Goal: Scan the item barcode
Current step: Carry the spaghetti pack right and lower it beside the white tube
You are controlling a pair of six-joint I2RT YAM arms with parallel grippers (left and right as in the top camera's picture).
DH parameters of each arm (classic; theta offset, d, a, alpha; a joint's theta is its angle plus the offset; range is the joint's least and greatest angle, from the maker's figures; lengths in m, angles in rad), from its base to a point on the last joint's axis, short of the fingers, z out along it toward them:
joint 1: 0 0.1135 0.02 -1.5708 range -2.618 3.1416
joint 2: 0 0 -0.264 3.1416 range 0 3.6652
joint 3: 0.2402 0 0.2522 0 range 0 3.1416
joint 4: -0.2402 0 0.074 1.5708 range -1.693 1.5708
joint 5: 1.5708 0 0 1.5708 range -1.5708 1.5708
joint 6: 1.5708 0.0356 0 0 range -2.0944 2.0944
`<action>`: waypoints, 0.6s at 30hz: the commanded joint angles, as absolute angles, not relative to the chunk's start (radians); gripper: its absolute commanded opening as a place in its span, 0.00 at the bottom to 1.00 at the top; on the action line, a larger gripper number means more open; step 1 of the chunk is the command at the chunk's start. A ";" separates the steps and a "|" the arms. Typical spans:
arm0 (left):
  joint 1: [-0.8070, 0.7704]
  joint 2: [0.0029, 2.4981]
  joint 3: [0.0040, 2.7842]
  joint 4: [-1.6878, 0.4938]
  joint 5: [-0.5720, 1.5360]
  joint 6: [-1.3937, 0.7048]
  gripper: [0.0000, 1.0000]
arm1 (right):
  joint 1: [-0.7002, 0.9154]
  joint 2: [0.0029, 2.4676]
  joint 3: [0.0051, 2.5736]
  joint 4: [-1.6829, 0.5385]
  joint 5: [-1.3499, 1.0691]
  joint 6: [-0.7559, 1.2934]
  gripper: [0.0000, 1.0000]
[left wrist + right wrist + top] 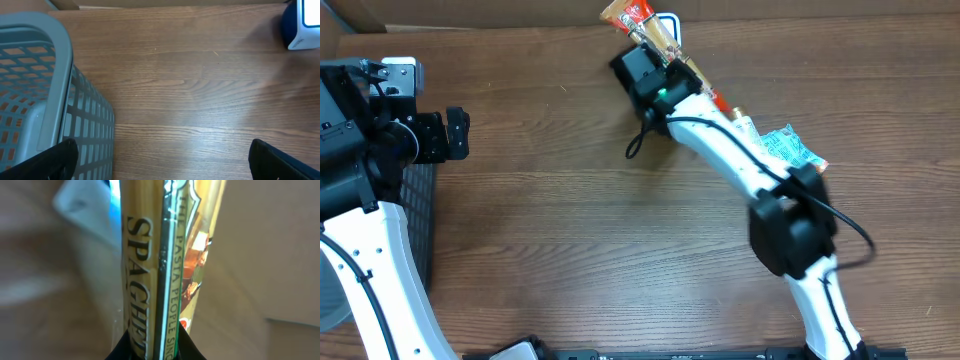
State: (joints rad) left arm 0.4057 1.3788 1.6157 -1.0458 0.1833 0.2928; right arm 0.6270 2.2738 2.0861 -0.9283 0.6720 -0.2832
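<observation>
A long yellow spaghetti packet [642, 20] with a red end hangs over the table's far edge, and my right gripper [668, 62] is shut on it. In the right wrist view the packet [150, 255] rises upright out of the right gripper [156, 347], its lettering facing the camera; no barcode shows. A blue and white scanner [671, 20] sits right behind the packet and appears blurred at the upper left [82, 205]. My left gripper [460, 135] stays open and empty at the far left, with bare wood between its fingers [162, 160].
A grey mesh basket [50, 75] stands just left of the left gripper, seen too at the table's left edge [418, 200]. A teal packet [790, 146] lies at the right beside the right arm. The scanner [302, 25] shows at the far right of the left wrist view.
</observation>
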 commanded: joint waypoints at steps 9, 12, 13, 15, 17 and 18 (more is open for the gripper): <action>0.405 1.380 1.629 -1.044 0.192 0.311 1.00 | 0.550 2.025 2.043 -1.504 -0.039 -0.093 0.04; 0.405 1.380 1.629 -1.044 0.192 0.311 1.00 | 0.521 2.025 1.918 -1.494 -0.039 -0.093 0.04; 0.405 1.380 1.629 -1.043 0.192 0.311 1.00 | 0.498 2.025 1.827 -1.452 -0.039 -0.089 0.04; 0.405 1.380 1.629 -1.044 0.192 0.311 1.00 | 0.463 2.025 1.733 -1.387 -0.012 -0.020 0.04; 0.405 1.380 1.629 -1.043 0.192 0.311 1.00 | 0.422 2.025 1.650 -1.319 0.028 0.049 0.04; 0.405 1.380 1.629 -1.044 0.192 0.311 1.00 | 0.397 2.025 1.612 -1.287 0.043 0.071 0.04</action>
State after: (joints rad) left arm 0.4057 1.3788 1.6157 -1.0462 0.1837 0.2928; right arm 0.4747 2.0422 1.6947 -1.3468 -0.0048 -0.0521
